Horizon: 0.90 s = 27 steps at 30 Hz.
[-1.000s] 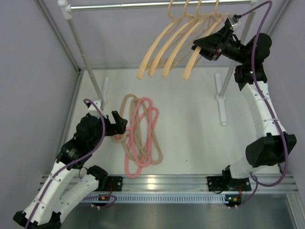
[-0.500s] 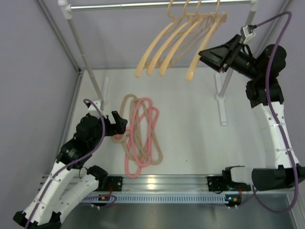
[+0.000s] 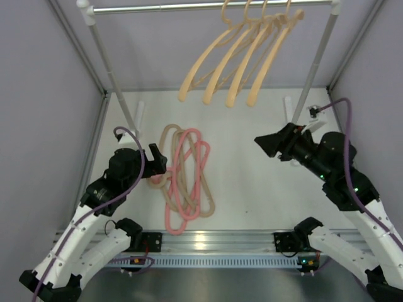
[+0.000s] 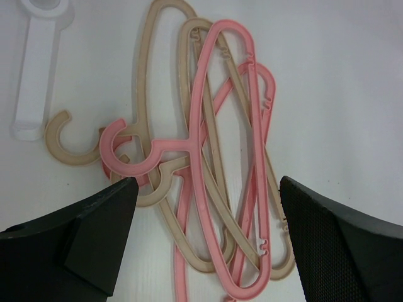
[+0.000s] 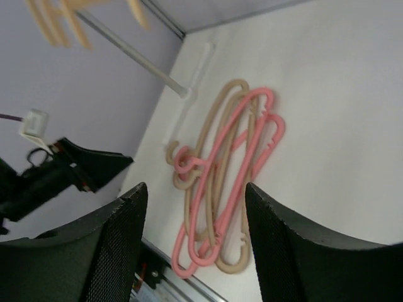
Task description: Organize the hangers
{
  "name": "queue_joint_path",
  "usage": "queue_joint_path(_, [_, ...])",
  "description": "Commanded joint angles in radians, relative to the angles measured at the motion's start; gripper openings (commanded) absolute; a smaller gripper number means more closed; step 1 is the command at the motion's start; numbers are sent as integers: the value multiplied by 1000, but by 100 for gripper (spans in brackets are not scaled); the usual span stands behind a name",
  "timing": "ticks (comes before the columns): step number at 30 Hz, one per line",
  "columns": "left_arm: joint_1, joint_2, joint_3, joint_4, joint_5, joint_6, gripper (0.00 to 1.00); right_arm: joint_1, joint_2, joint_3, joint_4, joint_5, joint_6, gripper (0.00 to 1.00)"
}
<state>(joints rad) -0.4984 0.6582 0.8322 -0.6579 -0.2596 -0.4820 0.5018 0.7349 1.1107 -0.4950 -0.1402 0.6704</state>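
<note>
Hangers are piled lengthwise just ahead of the left gripper's wide, empty jaws; the right gripper, also parted, is farther off.

Light fell evenly and softly from above, leaving the white surface bright and nearly washed out in the left wrist view. Shadows were faint, only a thin soft edge under the heaped pink and beige plastic hangers. Two patches of glare sat on the ribbed aluminium strip at the near edge. The left tool and right tool showed as dark masses, though the mesh texture on the fingers was crisp. The hanging peach-orange plastic hangers were blurred in the right wrist view. Upright posts splayed outward in the top view.
</note>
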Motion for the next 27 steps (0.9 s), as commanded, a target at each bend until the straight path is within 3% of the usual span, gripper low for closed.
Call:
queue_joint_path(1, [0,50,30,-46,-29,-82,98,104,8,-127,-68,283,-48,61])
queue_joint_path(5, [0,75,-82,-51,77,-241,93,141,-9,-224,-10,283,-31,61])
queue_joint_path(11, [-6,51,-238,-48,68,-415,85,164,-25,-291,29,291,-26,61])
queue_joint_path(20, [-97,-41,-399,72,99,-504,79,199,14,-367,99,271,-17,60])
queue_joint_path(27, [-118,-140,-527,228,178,-474,73,213,20,-379,104,284,-11,60])
